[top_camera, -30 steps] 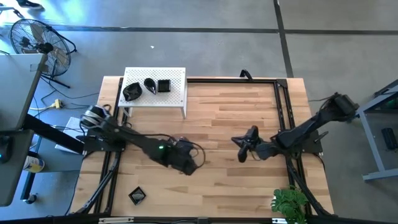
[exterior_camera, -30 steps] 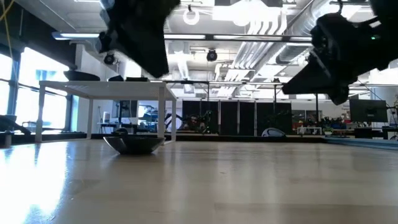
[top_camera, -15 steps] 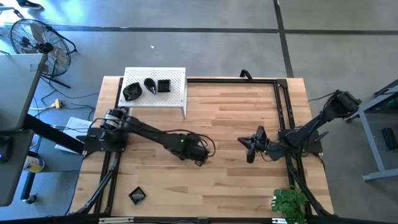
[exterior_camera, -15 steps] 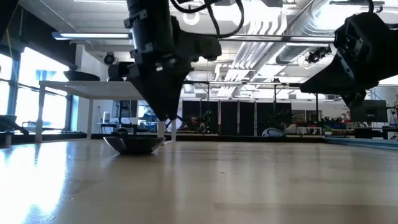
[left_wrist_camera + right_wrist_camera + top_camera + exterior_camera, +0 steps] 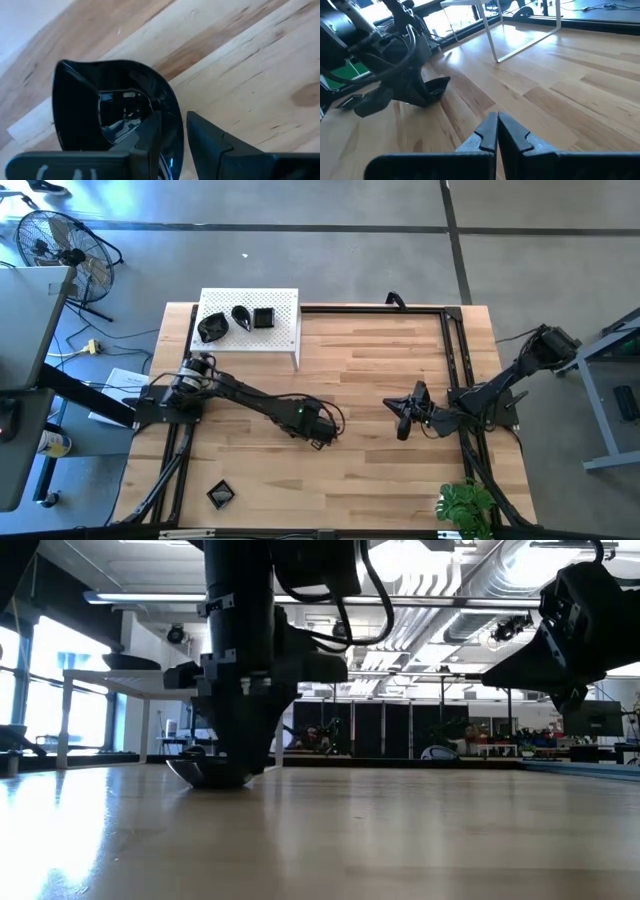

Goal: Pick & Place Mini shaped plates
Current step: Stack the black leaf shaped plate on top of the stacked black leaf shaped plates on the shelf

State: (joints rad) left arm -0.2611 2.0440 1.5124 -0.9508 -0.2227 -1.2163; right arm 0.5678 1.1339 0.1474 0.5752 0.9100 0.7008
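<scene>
A glossy black mini shaped plate (image 5: 80, 100) lies on the wooden table (image 5: 400, 360), seen in the low view too (image 5: 192, 772). My left gripper (image 5: 174, 115) stands over it (image 5: 322, 430), open and pointing steeply down. My right gripper (image 5: 497, 130) hangs shut above the table's right part (image 5: 403, 420), holding nothing. Three more black plates (image 5: 241, 317) rest on the white perforated stand (image 5: 280, 330) at the far left. A square black plate (image 5: 220, 495) lies near the front left corner. My left gripper comes at the plate from above. One finger (image 5: 150, 132) is inside the hollow and the other (image 5: 205, 137) outside, with the rim (image 5: 175, 132) between them. The plate lies flat on the table. I cannot tell whether either finger touches it.
A green plant (image 5: 465, 505) stands at the near right corner. A black frame (image 5: 455, 350) runs along the table's right and far edges. Bare wood lies between the two grippers.
My left gripper has moved toward the table's right edge and down onto the plate, tipping to point more steeply down. My right gripper has drawn back a little toward the right edge. The plate has stayed where it was.
</scene>
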